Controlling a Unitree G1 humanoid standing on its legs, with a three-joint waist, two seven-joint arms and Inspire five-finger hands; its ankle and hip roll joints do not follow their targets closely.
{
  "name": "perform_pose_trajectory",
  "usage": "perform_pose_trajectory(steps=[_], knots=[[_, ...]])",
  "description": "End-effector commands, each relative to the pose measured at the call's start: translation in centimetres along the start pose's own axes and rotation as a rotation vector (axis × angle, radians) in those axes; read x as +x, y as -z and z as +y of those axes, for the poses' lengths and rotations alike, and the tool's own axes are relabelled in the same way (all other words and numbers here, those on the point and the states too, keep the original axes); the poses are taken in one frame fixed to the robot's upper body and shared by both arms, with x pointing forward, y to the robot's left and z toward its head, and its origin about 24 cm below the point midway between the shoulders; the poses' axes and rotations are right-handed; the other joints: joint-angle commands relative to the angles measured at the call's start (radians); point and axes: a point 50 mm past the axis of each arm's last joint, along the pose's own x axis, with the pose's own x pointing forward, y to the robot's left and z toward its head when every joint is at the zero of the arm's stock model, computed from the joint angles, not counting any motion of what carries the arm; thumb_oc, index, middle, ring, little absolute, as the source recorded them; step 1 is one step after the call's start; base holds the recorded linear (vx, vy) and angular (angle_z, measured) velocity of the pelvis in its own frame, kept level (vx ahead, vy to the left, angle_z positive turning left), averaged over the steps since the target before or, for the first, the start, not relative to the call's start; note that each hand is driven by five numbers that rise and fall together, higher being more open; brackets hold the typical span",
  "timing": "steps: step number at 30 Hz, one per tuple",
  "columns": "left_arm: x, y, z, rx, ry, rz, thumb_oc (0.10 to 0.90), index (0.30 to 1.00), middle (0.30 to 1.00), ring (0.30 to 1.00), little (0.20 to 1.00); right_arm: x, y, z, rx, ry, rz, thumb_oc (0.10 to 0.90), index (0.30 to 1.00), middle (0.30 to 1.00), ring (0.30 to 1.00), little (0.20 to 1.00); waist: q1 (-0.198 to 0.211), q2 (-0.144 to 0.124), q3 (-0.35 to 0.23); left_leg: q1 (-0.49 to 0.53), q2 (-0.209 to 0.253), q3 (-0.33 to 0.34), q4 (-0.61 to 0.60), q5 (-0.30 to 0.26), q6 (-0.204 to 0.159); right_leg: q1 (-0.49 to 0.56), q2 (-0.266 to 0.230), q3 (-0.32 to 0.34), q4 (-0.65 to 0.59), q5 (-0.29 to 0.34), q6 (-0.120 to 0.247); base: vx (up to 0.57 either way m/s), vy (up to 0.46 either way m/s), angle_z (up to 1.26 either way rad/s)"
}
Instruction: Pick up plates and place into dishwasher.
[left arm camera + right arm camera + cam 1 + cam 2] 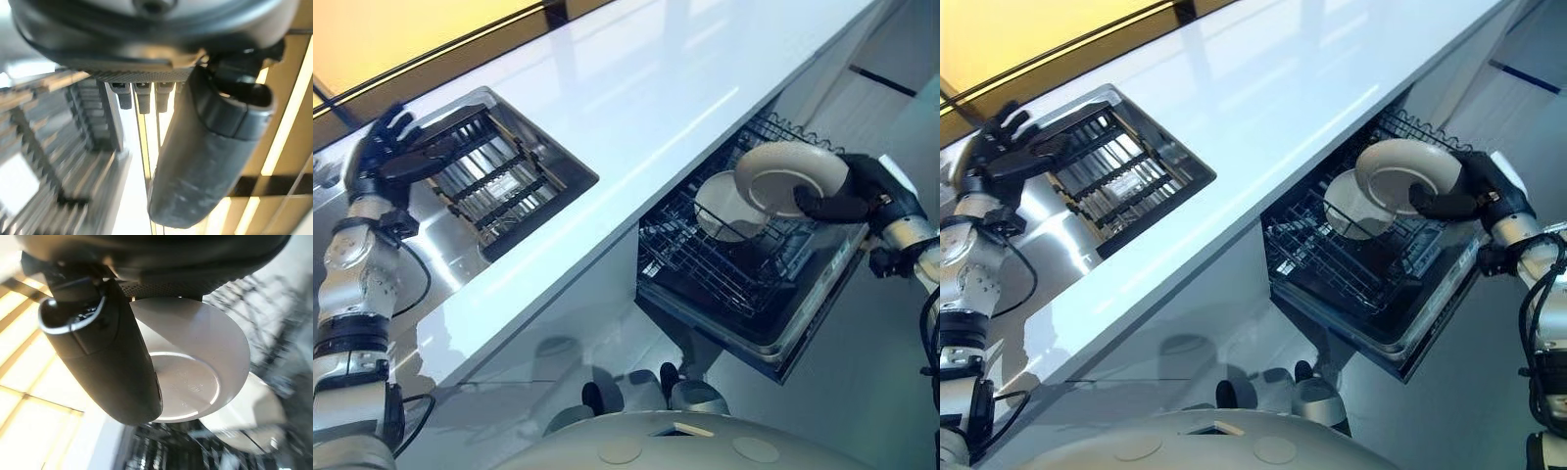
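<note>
A cream plate (783,176) hangs tilted above the pulled-out dishwasher rack (705,269), and my right hand (847,191) is shut on its rim; the thumb lies across the plate (195,367) in the right wrist view. Another pale plate (724,211) stands in the rack just below it. My left hand (386,147) hovers with straight fingers over the left end of the black drying rack (489,181) in the sink.
A long white counter (636,108) runs between the sink (558,162) and the dishwasher. The dishwasher's open door (803,323) juts out toward the floor at the lower right.
</note>
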Motion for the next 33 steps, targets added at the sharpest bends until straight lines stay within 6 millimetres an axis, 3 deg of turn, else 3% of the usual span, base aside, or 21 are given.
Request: perform_pose_trajectory(steps=[1, 8, 13, 21, 25, 26, 27, 31, 32, 33], knots=[[1.0, -7.5, 2.4, 0.099, -0.116, -0.329, 0.8, 0.9, 0.9, 0.9, 0.9, 0.7, -5.3, -0.4, -0.065, 0.002, -0.206, 0.1, 0.3, 0.3, 0.3, 0.2, 0.009, 0.004, -0.048, 0.006, -0.068, 0.021, 0.018, -0.07, 0.046, -0.036, 0.062, -0.037, 0.144, -0.12, 0.023, 0.0, 0.0, 0.0], [0.9, -6.7, 0.9, 0.104, -0.1, -0.331, 0.8, 0.9, 0.9, 0.9, 0.9, 2.0, -3.0, 2.9, 0.005, -0.005, -0.107, 0.1, 0.3, 0.3, 0.3, 0.2, 0.026, 0.011, -0.025, 0.0, -0.069, 0.015, 0.029, -0.071, 0.049, -0.036, 0.062, -0.048, 0.149, -0.121, 0.02, 0.0, 0.0, 0.0], [0.6, -5.6, -1.3, 0.092, -0.054, -0.313, 0.8, 0.9, 0.9, 0.9, 0.9, 3.0, -0.1, 6.6, 0.105, 0.034, 0.026, 0.1, 0.3, 0.3, 0.3, 0.2, 0.056, 0.019, -0.008, -0.003, -0.072, -0.008, 0.036, -0.07, 0.051, -0.029, 0.059, -0.064, 0.156, -0.126, 0.016, 0.01, 0.006, 0.01], [0.0, -4.6, -3.7, 0.081, 0.009, -0.287, 0.8, 0.9, 0.9, 0.9, 0.9, 4.1, 1.4, 11.2, 0.165, 0.148, 0.142, 0.1, 0.3, 0.3, 0.3, 0.2, 0.099, 0.029, 0.007, -0.011, -0.075, -0.043, 0.047, -0.066, 0.053, -0.023, 0.06, -0.082, 0.165, -0.134, 0.008, 0.01, 0.006, 0.08], [-0.1, -4.4, -5.0, 0.074, 0.053, -0.271, 0.8, 0.9, 0.9, 0.9, 0.9, 4.8, 0.5, 13.3, 0.192, 0.162, 0.119, 0.111, 0.309, 0.309, 0.309, 0.211, 0.119, 0.038, 0.016, -0.015, -0.077, -0.065, 0.048, -0.062, 0.054, -0.02, 0.062, -0.085, 0.168, -0.138, 0.002, 0.01, 0.015, 0.12], [-0.2, -4.4, -5.1, 0.075, 0.056, -0.27, 0.8, 0.9, 0.9, 0.9, 0.9, 4.8, 0.4, 13.5, 0.195, 0.161, 0.112, 0.298, 0.469, 0.469, 0.469, 0.398, 0.119, 0.039, 0.017, -0.015, -0.078, -0.066, 0.048, -0.062, 0.054, -0.02, 0.062, -0.085, 0.169, -0.138, 0.001, 0.0, 0.021, 0.17], [-0.2, -4.3, -5.5, 0.074, 0.068, -0.264, 0.8, 0.9, 0.9, 0.9, 0.9, 5.0, -0.7, 14.2, 0.206, 0.144, 0.042, 0.8, 0.9, 0.9, 0.9, 0.9, 0.123, 0.042, 0.019, -0.016, -0.078, -0.072, 0.05, -0.061, 0.054, -0.02, 0.062, -0.086, 0.171, -0.14, 0.0, 0.0, 0.027, 0.13], [-0.4, -3.5, -6.2, 0.069, 0.097, -0.247, 0.8, 0.9, 0.9, 0.9, 0.9, 4.9, -5.2, 14.7, 0.304, 0.191, -0.242, 0.8, 0.9, 0.9, 0.9, 0.9, 0.128, 0.054, 0.026, -0.021, -0.082, -0.084, 0.055, -0.06, 0.053, -0.025, 0.062, -0.081, 0.18, -0.144, -0.003, 0.0, 0.042, 0.12], [-0.6, -3.1, -6.6, 0.063, 0.105, -0.245, 0.8, 0.9, 0.9, 0.9, 0.9, 4.5, -7.3, 14.4, 0.372, 0.234, -0.376, 0.8, 0.9, 0.9, 0.9, 0.9, 0.127, 0.06, 0.031, -0.022, -0.083, -0.086, 0.055, -0.061, 0.054, -0.029, 0.061, -0.078, 0.183, -0.145, -0.003, -0.02, 0.056, 0.18], [-0.6, -3.0, -6.7, 0.061, 0.106, -0.244, 0.8, 0.9, 0.9, 0.9, 0.9, 4.4, -7.6, 14.4, 0.383, 0.238, -0.396, 0.8, 0.9, 0.9, 0.9, 0.9, 0.127, 0.062, 0.032, -0.022, -0.084, -0.087, 0.056, -0.062, 0.054, -0.031, 0.061, -0.077, 0.186, -0.146, -0.003, -0.03, 0.064, 0.15]])
